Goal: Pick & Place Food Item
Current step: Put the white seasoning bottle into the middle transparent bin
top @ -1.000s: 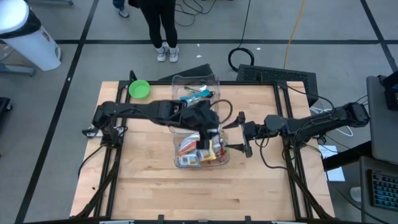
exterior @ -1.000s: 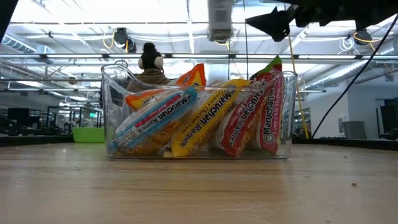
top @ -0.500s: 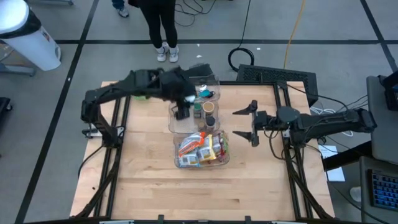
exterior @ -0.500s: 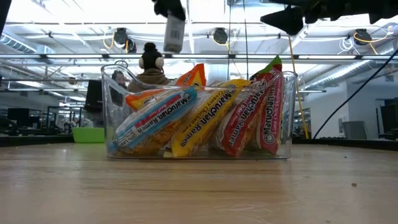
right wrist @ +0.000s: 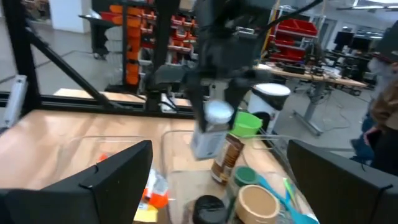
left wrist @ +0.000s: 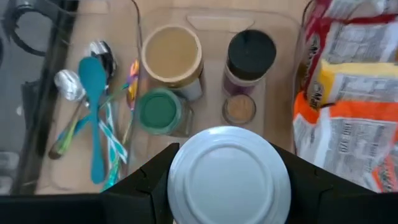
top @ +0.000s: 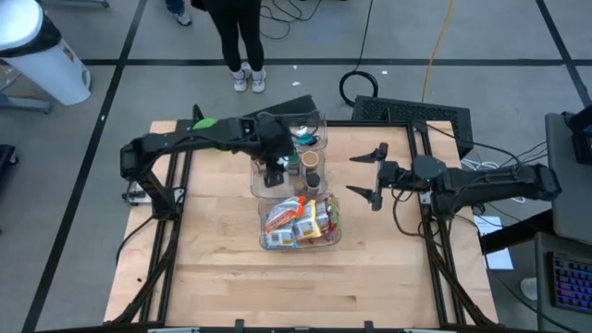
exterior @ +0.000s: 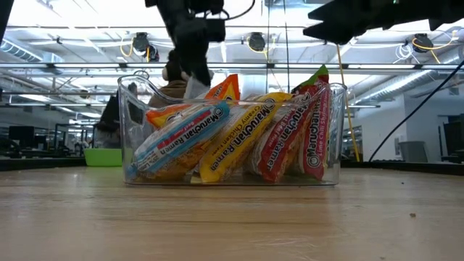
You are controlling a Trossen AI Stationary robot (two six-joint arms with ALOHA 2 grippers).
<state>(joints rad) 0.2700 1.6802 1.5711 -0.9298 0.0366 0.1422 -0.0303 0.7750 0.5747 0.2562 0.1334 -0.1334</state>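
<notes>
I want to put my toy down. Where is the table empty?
The near wooden table in front of the ramen bin is bare, as is its left part. The jar bin is crowded, with the left claw over it.

Two clear bins [top: 274, 185] [top: 300, 242] on the table. Five ramen packets [exterior: 232, 138] in one. Four jars [left wrist: 171, 56] below the left gripper [left wrist: 227, 180], which holds a fifth.

The white-lidded jar [left wrist: 228, 176] hides the left hand's [left wrist: 227, 186] fingertips and is cut off below.
</notes>
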